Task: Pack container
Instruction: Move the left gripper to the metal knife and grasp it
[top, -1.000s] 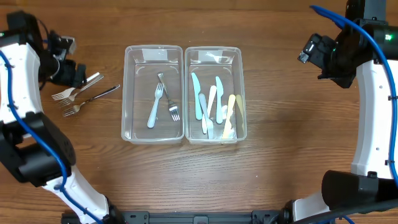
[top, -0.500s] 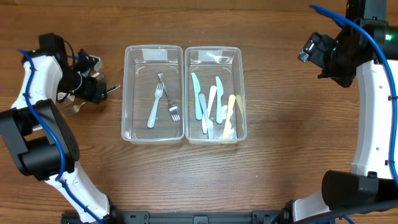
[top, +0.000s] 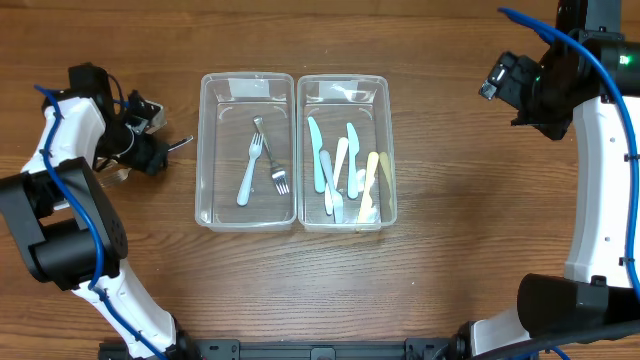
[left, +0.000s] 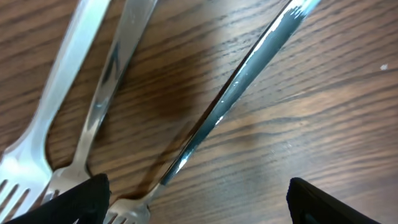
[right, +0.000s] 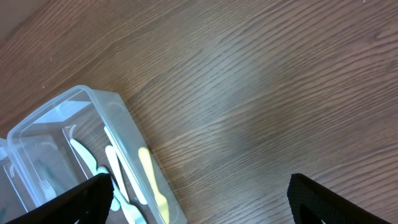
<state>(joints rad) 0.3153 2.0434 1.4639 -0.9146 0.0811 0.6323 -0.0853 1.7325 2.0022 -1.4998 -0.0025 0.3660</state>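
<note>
Three metal forks lie on the wood left of the containers; in the left wrist view one dark-handled fork (left: 249, 68) runs diagonally, with two lighter forks (left: 93, 106) beside it. My left gripper (left: 199, 208) is open low over them, its fingertips either side of the diagonal fork's handle. From overhead the left gripper (top: 143, 152) hides most of the forks; one handle tip (top: 183, 143) sticks out. The left clear container (top: 200, 150) holds forks (top: 250, 170). The right clear container (top: 391, 150) holds plastic knives (top: 340, 170). My right gripper (top: 505, 85) is open and empty, high at the far right.
In the right wrist view the right gripper (right: 199, 202) hangs over bare wood, with a corner of the knife container (right: 118, 102) and a yellow knife (right: 152, 180) at lower left. The two containers stand side by side, touching.
My left gripper has moved right and towards the table's front, from beside the forks to over them, now covering most of them. The right arm and the containers have not moved.
</note>
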